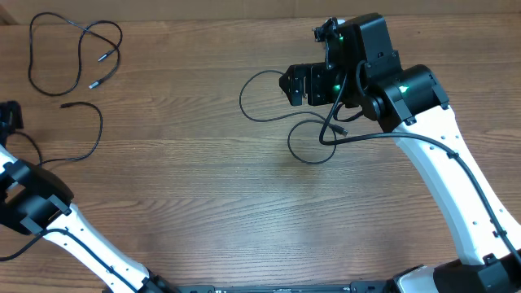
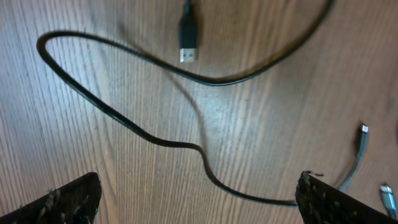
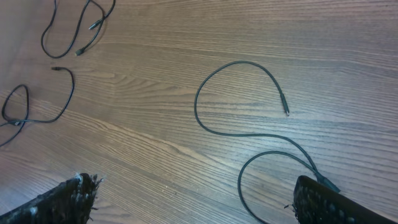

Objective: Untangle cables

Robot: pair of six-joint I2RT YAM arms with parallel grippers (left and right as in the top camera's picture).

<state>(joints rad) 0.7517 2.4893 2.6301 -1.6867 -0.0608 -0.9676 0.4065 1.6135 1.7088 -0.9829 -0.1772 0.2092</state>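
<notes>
As far as I see, cables (image 2: 174,144) lie as separate loose strands on table (image 1: 203,212): some far left, one under right claw (image 3: 193,199). Left claw (image 2: 199,202) and right both spread, empty. I judge untangling nearly done; only crossing loops left

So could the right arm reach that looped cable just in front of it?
Probably yes. The right gripper is open, and the cable lies on the table directly ahead of its fingers, with nothing over or around it.
</notes>
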